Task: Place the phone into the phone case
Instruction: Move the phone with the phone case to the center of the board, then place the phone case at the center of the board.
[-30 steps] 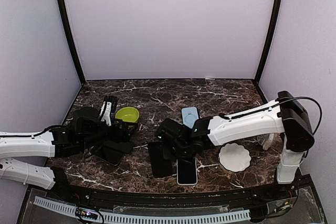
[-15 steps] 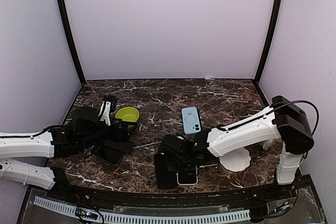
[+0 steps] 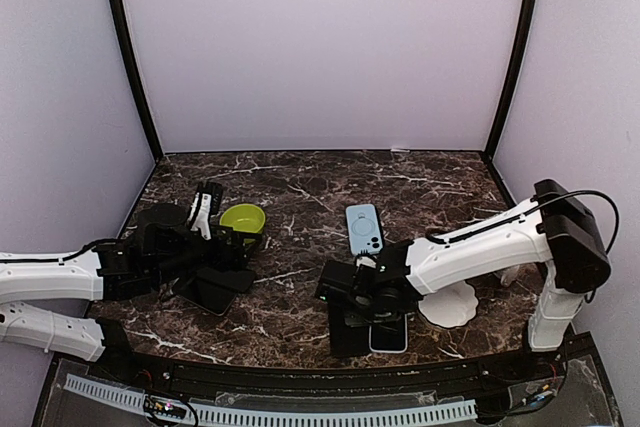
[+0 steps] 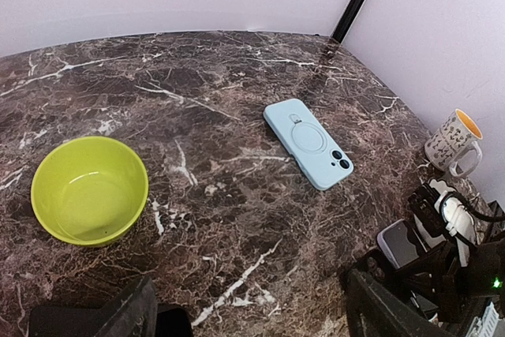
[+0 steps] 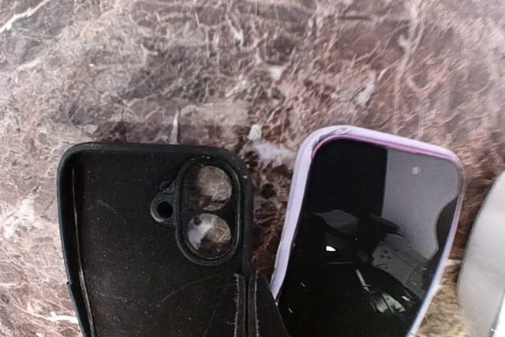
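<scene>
My right gripper is pinched shut on the case's thin edge, tips at the seam between the black phone case and the lilac-rimmed phone, which lie side by side on the marble table; my left gripper stands wide apart, with nothing I can see between its fingers. To do this well, I judge I must open, take the phone by its long edges, lay its top end toward the twin-lens cutout, then press the corners in one by one. Case is matte, soft-looking, hollow side up with a raised lip — phone is glossy glass, screen up, rounded corners, likely slippery.
</scene>
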You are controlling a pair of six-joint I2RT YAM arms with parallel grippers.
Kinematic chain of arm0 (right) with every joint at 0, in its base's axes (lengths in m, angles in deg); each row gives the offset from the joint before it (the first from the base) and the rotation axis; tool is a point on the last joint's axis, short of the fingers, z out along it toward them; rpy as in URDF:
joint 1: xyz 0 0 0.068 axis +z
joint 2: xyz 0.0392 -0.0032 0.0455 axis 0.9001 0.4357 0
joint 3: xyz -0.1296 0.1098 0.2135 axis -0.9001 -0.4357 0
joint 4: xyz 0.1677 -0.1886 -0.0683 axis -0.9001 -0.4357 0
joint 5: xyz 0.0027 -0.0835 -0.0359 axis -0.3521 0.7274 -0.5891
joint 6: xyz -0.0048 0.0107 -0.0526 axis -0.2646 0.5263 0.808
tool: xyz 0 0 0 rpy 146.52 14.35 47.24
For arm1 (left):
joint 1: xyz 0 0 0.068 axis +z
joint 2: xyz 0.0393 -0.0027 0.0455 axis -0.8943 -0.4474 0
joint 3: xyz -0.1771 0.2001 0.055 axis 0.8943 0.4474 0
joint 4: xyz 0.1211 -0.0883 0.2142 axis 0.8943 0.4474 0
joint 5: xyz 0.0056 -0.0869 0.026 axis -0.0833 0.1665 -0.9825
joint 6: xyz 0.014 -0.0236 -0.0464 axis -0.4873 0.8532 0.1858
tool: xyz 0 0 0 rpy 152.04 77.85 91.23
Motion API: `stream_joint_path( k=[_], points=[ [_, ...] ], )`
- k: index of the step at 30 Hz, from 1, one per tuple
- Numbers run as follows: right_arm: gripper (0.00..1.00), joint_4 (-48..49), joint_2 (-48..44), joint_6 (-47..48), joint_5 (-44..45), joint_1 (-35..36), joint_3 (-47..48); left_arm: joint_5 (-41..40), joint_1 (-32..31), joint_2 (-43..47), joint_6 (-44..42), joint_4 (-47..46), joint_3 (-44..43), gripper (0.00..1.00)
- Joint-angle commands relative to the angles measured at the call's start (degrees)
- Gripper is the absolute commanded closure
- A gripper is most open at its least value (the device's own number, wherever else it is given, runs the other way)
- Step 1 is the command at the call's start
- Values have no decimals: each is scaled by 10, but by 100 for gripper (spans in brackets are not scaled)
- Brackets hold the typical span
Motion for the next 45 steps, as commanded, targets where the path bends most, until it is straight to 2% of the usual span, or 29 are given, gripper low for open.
stream_joint_path(
  k=[1, 7, 13, 20, 26, 30, 35, 38, 41, 45],
  points=[
    [100, -26, 31, 28, 25, 0, 73, 2, 3, -2, 2, -13, 5, 16],
    [100, 13, 53, 16, 0, -1, 90, 1, 2, 4, 1, -10, 6, 16],
    [100, 51, 40, -20, -22, 0, 58, 4, 3, 2, 3, -15, 7, 16],
    [100, 7, 47, -49, 8, 4, 59, 8, 2, 2, 7, -17, 8, 16],
    [98, 12, 50, -69, 17, 5, 51, 10, 3, 2, 7, -18, 8, 16],
    [84, 12, 47, -69, 25, 7, 54, 9, 3, 2, 7, -20, 10, 16],
    [58, 12, 31, -45, 37, 7, 65, 4, 2, 0, 7, -15, 7, 15],
    [44, 20, -4, -6, 67, 7, 66, -7, 3, 1, 20, 8, 2, 11],
    [23, 79, -40, 81, 69, -3, 55, -20, 11, 0, 45, 48, -9, 3],
    [18, 215, -76, 217, -31, -36, 26, 6, 67, 1, 87, 106, -28, 1]
  ],
)
